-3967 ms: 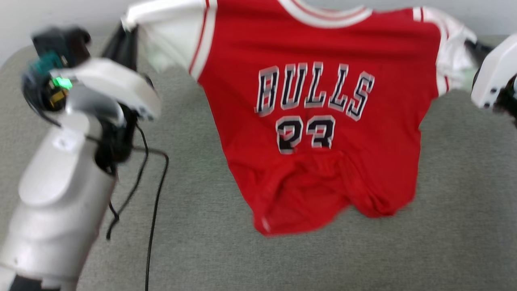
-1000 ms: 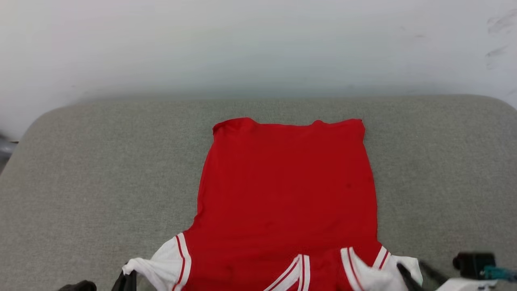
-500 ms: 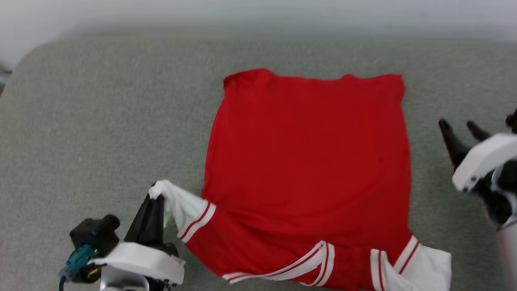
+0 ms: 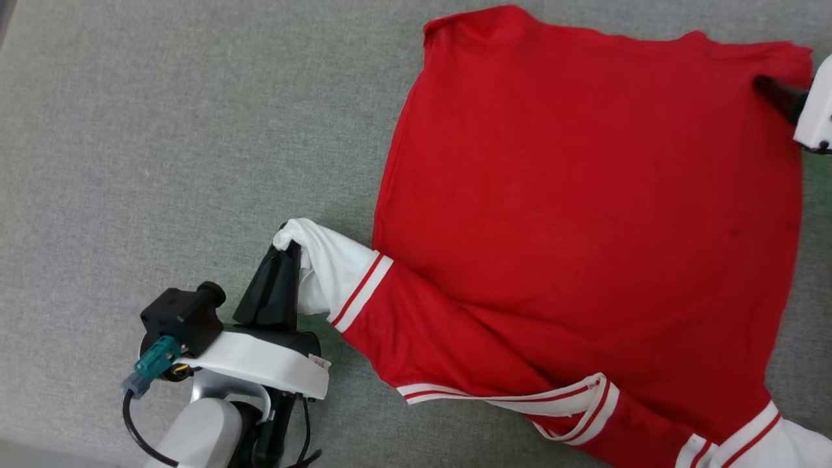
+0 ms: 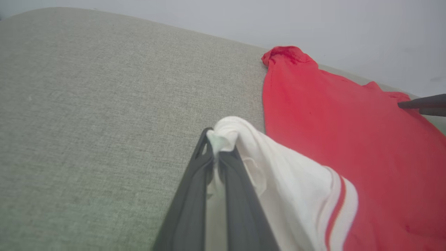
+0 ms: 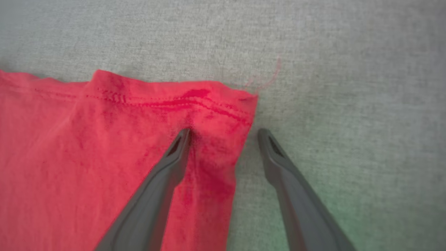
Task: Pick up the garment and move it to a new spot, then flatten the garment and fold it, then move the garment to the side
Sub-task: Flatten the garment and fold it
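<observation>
Moved from beside the bright red jersey shirt (image 4: pixel 585 195), the right fingers (image 6: pixel 167 174) now spread wide astride its far right hem corner; the left fingers (image 5: pixel 188 202) pinch its white sleeve end (image 4: pixel 325 263) on the grey fabric-covered desk (image 4: pixel 162 130).

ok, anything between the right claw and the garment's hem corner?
Nothing visible. The open right claw straddles the garment corner: one finger over red cloth, the other over bare grey surface.
</observation>
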### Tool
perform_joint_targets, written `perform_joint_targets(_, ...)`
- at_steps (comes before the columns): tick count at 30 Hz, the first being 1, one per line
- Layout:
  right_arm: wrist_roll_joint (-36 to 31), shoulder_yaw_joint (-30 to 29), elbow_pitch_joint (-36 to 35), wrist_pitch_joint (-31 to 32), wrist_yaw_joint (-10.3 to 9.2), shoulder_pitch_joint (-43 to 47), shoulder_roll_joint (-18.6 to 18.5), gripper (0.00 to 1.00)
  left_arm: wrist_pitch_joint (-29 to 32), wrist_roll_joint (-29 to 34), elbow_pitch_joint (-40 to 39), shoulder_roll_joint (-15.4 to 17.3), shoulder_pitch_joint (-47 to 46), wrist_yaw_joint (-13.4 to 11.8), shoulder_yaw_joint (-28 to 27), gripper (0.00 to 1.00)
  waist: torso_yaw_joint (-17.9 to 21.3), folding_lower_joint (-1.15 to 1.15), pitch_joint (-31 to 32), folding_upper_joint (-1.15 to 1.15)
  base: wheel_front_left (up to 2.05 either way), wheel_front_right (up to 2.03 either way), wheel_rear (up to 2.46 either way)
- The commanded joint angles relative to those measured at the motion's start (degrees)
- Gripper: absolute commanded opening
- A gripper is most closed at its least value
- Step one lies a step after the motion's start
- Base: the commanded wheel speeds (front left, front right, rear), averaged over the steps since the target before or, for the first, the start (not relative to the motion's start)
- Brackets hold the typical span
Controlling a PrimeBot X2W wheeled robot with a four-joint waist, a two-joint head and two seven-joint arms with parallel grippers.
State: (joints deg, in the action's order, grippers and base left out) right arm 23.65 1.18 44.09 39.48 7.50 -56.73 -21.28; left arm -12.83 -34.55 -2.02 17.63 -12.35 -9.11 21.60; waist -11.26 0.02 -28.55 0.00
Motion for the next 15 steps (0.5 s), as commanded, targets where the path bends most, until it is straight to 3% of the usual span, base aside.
perform_joint_targets(1, -0.1, 1.2, 3.2, 3.4, -0.02, 1.1, 0.8, 1.00, -0.4, -0.1, 0.5, -0.3, -1.0, 0.4, 0.0, 0.00, -1.1, -0.02, -1.5, 0.00, 0.00, 0.00, 0.00)
perform_joint_targets(2, -0.2, 1.7, 4.9, 5.6, -0.02, 1.7, 1.1, 1.00, -0.5, 0.0, 0.8, -0.4, -1.1, 0.5, 0.1, 0.00, -1.2, -0.02, -1.5, 0.00, 0.00, 0.00, 0.00)
perform_joint_targets(3, 0.2, 2.1, 6.1, 7.4, -0.02, 2.3, 1.5, 0.35, -0.6, 0.0, 1.1, -0.5, -1.2, 0.6, 0.1, 0.00, -1.2, -0.02, -1.6, 0.00, 0.00, 0.00, 0.00)
perform_joint_targets(4, 0.7, 1.9, 7.2, 9.1, -0.02, 2.7, 1.7, 0.00, -0.7, -0.1, 1.3, -0.6, -1.3, 0.8, 0.2, 0.00, -1.3, -0.02, -1.6, 0.00, 0.00, 0.00, 0.00)
perform_joint_targets(8, 0.5, 2.1, 7.4, 10.5, -0.02, 2.4, 1.5, 0.00, -1.0, -0.2, 2.4, -0.7, -1.3, 0.9, 0.1, 0.00, -1.0, -0.02, -0.7, 0.00, 0.00, 0.00, 0.00)
perform_joint_targets(15, -0.1, 4.4, 2.6, 8.5, -0.05, 2.3, -2.3, 0.00, -0.6, -0.7, 4.6, 0.4, 0.8, 1.2, 0.0, 0.00, 1.1, -0.02, 5.5, 0.00, 0.00, 0.00, 0.00)
